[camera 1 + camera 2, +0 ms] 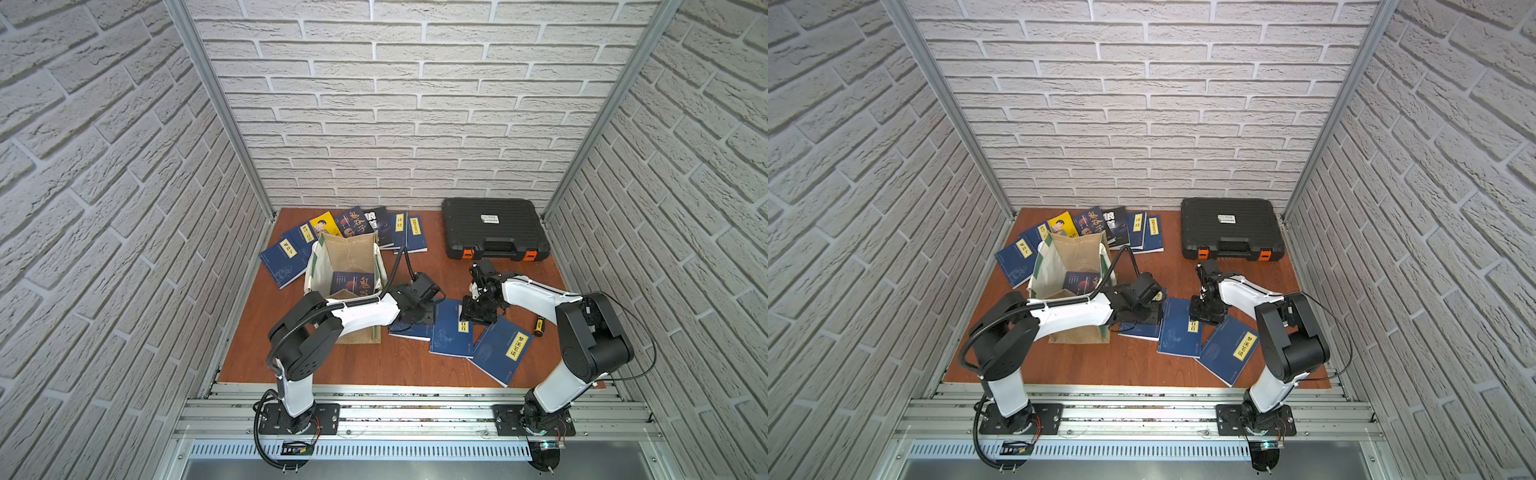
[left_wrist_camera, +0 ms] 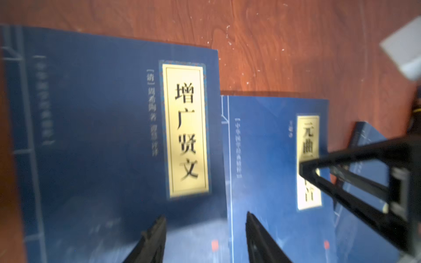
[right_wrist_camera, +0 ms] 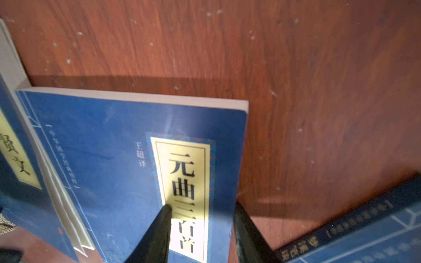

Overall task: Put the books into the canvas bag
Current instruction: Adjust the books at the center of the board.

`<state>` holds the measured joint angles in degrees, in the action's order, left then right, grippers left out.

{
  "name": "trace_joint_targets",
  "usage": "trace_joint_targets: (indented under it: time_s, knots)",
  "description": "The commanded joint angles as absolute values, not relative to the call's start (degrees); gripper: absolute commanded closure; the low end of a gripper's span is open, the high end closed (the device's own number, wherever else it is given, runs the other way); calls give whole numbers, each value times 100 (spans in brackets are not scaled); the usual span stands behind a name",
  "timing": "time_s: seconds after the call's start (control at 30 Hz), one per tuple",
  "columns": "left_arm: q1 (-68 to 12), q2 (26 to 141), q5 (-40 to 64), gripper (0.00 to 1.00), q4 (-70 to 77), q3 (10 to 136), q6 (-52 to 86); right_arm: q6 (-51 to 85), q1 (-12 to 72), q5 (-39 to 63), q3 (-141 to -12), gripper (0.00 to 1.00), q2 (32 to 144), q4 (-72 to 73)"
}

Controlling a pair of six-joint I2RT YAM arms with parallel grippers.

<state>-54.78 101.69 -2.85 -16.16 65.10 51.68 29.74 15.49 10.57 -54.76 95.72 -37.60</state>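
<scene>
Top views both show the wooden table [image 1: 374, 365] carrying everything. The black plastic case [image 1: 494, 228] lies shut at the back on the right arm's side, well apart from the work, so it is no obstacle. The canvas bag [image 1: 349, 253] stands open on the left with one dark book [image 1: 353, 284] inside. My left forearm [image 1: 361, 313] crosses its near wall, and I judge that soft rim would fold if nudged. A fan of books [image 1: 353, 226] lies flat and overlapping behind the bag.

Three navy ones lie in front: the 增广贤文 paperback [image 2: 102, 136], the 元曲三百首 paperback [image 3: 114, 159] just beside it, and the 梦溪笔谈 paperback [image 1: 503, 349] nearest the right arm.

I expect them to be light, floppy and slick-covered. Lying flat, they leave nothing to get under, so a free long edge is the place to pinch.

The left gripper [image 2: 205, 220] hovers half-spread over the seam between the first two, holding nothing. The right gripper [image 3: 202, 211] straddles the 元曲三百首 edge with one finger [image 3: 159, 232] on the label, the jaws apart and not clamped.

A small yellow-and-black tool [image 1: 539, 326] lies by the right arm.
</scene>
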Motion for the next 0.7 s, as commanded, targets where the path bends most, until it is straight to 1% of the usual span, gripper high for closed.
trace_joint_targets:
  time_s: [0.0, 0.07, 0.13, 0.3, 0.53, 0.67]
  knots:
    - [-5794, 9908, -451, 52, -1349, 6356, 5448, 2886, 1613, 1094, -5390, 57, 9524, -3704]
    - [-6033, 9973, -431, 56, -1317, 6355, 5655, 2841, 1618, 1034, -5323, 57, 9461, -3737]
    - [-6212, 10105, -367, 57, -1252, 6355, 5933, 2806, 1618, 1017, -5236, 58, 9399, -3762]
    - [-6499, 10387, -488, 58, -1480, 6334, 6648, 2777, 1611, 946, -4991, 61, 9248, -3764]
    - [-6497, 10193, -757, 49, -1652, 5897, 7206, 2775, 1611, 928, -4847, 63, 9186, -3776]
    - [-6439, 10280, -447, 47, -895, 5545, 7303, 2812, 1608, 962, -4786, 63, 9128, -3770]
